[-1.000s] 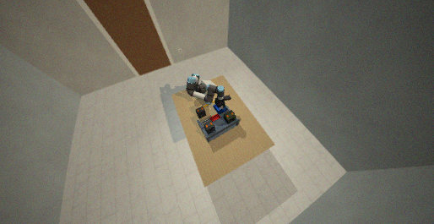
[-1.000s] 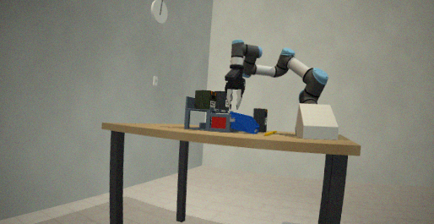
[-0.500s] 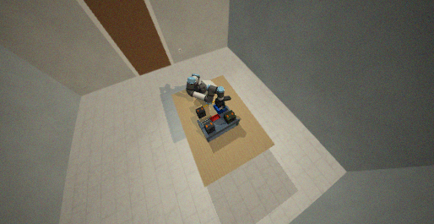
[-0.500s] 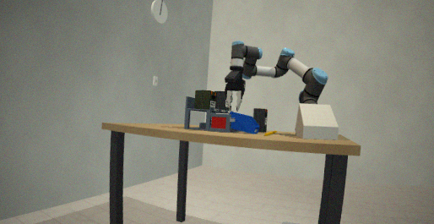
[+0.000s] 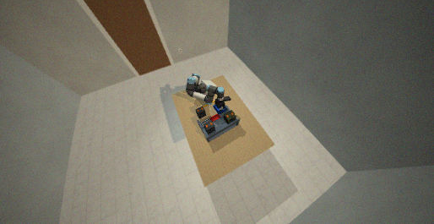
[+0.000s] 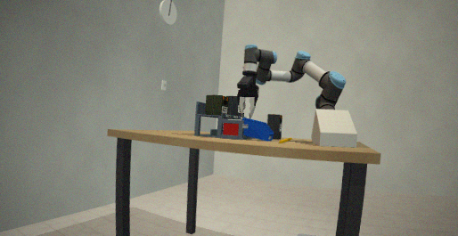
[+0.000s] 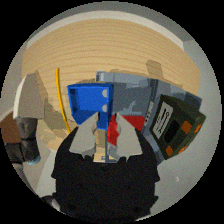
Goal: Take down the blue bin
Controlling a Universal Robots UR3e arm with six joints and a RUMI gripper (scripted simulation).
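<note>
The blue open bin rests low at the shelf's near end and sticks out over the table; it also shows in the overhead view and the wrist view. I cannot see the parts inside it. My gripper points down just above the bin's shelf-side edge and is apart from it. In the wrist view the fingers stand a narrow gap apart, with the bin's wall visible below that gap and nothing between them. The grey shelf stands on the wooden table.
A red bin sits in the shelf beside the blue one. Dark green boxes stand on the shelf top, and another dark box stands behind the bin. A white box and a thin yellow stick lie to the right.
</note>
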